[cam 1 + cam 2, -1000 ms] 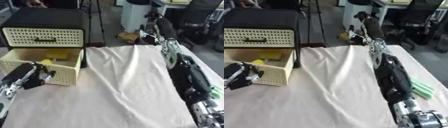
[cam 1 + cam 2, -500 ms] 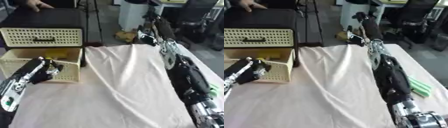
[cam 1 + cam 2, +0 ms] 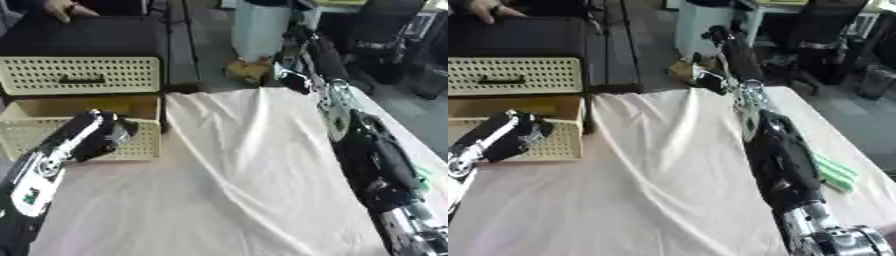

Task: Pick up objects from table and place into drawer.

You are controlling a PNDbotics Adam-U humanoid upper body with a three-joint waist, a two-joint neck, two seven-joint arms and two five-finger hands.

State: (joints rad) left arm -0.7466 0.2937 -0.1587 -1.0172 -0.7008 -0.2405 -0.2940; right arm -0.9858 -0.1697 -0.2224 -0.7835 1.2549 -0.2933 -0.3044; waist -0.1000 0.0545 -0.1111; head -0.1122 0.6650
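Table [image 3: 219, 210]: cloth-covered, creased. Cabinet [image 3: 83, 45]: far left, person's hand on top. Drawer [image 3: 52, 107]: pulled open; contents unclear. Right arm [image 3: 785, 160]: along right side, hand hidden. Left hand [image 3: 96, 137]: at drawer front, fingers curled, grasp unclear. Green object [image 3: 835, 172]: right edge.

Creased matt cloth [image 3: 227, 190], perforated cream plastic drawer [image 3: 140, 145], black cabinet [image 3: 87, 40]

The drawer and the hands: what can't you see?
- Left eye view: the left hand covers part of the open drawer, so its inside is hidden.
- Both views: blur hides whether that hand's fingers hold anything.
- Right eye view: the green thing is half behind the right arm; the right hand is unclear.
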